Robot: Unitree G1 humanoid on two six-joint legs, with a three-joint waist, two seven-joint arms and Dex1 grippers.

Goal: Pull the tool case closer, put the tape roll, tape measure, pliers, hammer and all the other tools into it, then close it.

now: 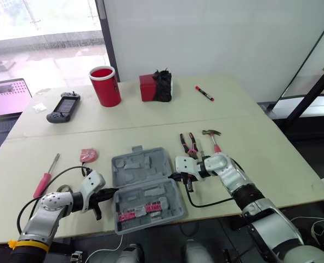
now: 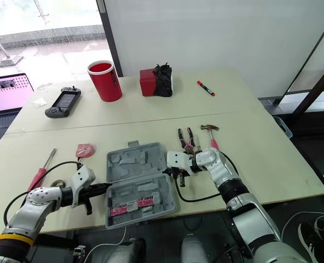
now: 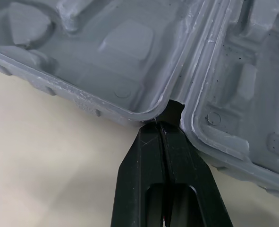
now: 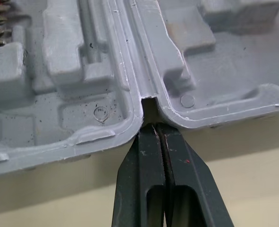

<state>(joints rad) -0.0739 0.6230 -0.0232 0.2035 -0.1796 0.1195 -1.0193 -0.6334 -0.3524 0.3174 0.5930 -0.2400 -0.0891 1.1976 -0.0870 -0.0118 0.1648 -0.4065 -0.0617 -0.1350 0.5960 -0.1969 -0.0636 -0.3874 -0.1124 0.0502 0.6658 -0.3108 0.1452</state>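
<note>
Left wrist view: the left gripper (image 3: 164,125) has its fingers pressed together, empty, poking the hinge gap at the open case's (image 3: 106,56) 9 o'clock side. The right gripper (image 4: 163,126), fingers pressed together too, pokes it at 3 o'clock. Pliers (image 1: 190,145) and hammer (image 1: 212,138) lie at the case's 1 o'clock. Nothing is pinched, so the tips could slip out and the case could spin.

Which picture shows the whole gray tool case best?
The left eye view: the open tool case shows whole, both halves lying flat. The right eye view shows the same. Each wrist view gives a close-up of its hinge seam, where the left gripper and right gripper press, shut.
</note>
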